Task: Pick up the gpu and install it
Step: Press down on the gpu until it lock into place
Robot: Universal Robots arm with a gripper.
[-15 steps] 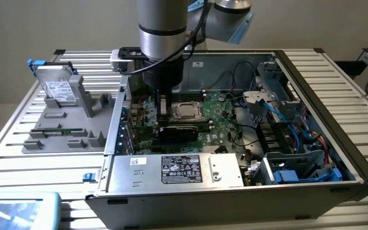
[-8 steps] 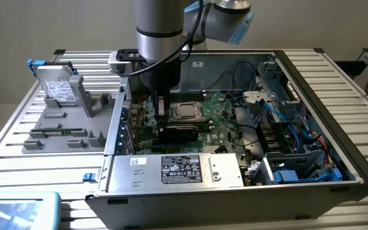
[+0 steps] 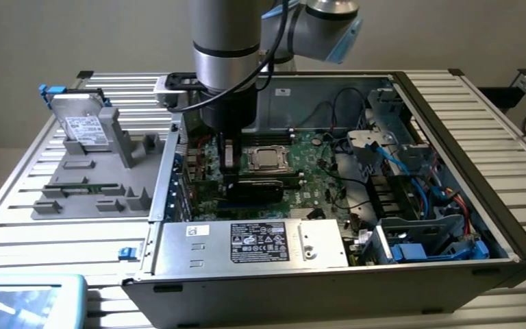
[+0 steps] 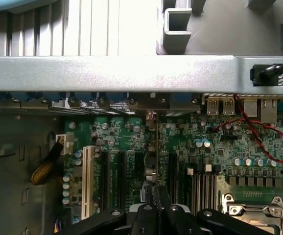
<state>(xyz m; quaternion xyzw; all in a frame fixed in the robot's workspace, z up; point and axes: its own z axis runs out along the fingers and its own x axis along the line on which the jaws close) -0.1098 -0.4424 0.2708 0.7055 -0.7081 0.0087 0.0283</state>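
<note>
My gripper [image 3: 231,163] reaches down into the open computer case [image 3: 482,171], over the expansion slots on the exterior view's left side of the green motherboard [image 3: 314,179]. In the wrist view the gripper [image 4: 154,198] is shut on the gpu [image 4: 154,147], seen edge-on as a thin upright card. The card stands between the black slots [image 4: 119,176], and its silvery end bracket [image 4: 151,116] sits close to the case's rear wall [image 4: 131,73]. I cannot tell whether the card's lower edge is seated in a slot.
A silver hard drive [image 3: 88,129] with a white label leans on the grey fixture tray [image 3: 90,185] beside the case. Inside are the CPU socket [image 3: 268,159], the power supply [image 3: 254,243], blue cables [image 3: 409,171] and a red-black wire [image 4: 259,132]. A white slot [image 4: 87,181] lies nearby.
</note>
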